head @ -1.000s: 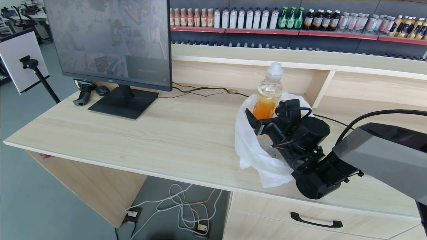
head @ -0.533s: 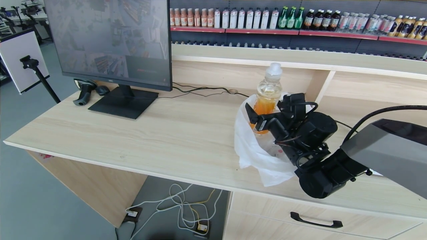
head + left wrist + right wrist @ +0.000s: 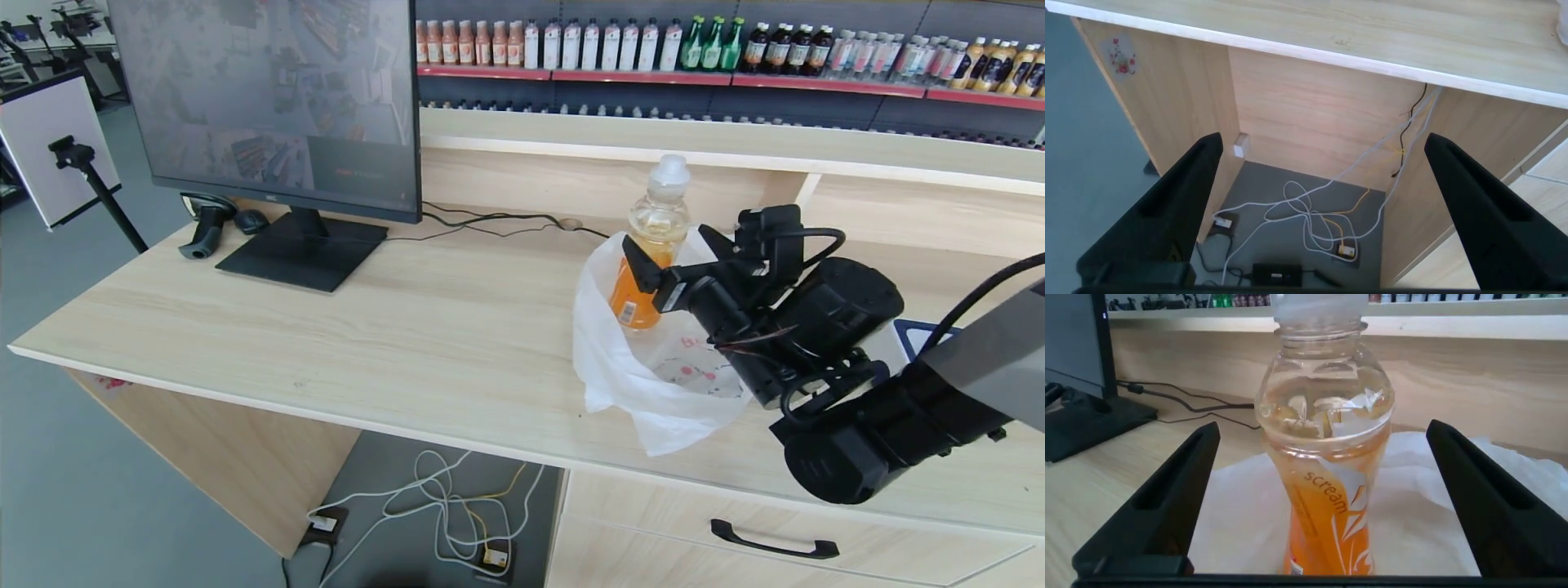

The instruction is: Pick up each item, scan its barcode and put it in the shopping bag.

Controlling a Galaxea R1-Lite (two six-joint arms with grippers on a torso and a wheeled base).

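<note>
An orange drink bottle [image 3: 653,237] with a white cap stands upright inside the white shopping bag [image 3: 629,384] on the wooden counter [image 3: 424,327]. My right gripper [image 3: 668,238] is open around the bottle, at about its mid-height, with its jaws apart and not touching it. In the right wrist view the bottle [image 3: 1323,482] stands between the spread fingers of that gripper [image 3: 1323,429], with the bag [image 3: 1241,498] around its base. My left gripper [image 3: 1323,139] is open and empty below the counter's front edge.
A monitor [image 3: 269,106] and a handheld barcode scanner [image 3: 204,224] stand at the counter's back left. Cables [image 3: 506,220] run behind the bag. A drawer handle [image 3: 771,539] is below the front edge. Shelves of bottles [image 3: 718,45] line the back wall. Cables [image 3: 1315,220] lie on the floor under the counter.
My right gripper has drawn back up and to the right. The bottle stays standing in the bag, with more of its label now showing.
</note>
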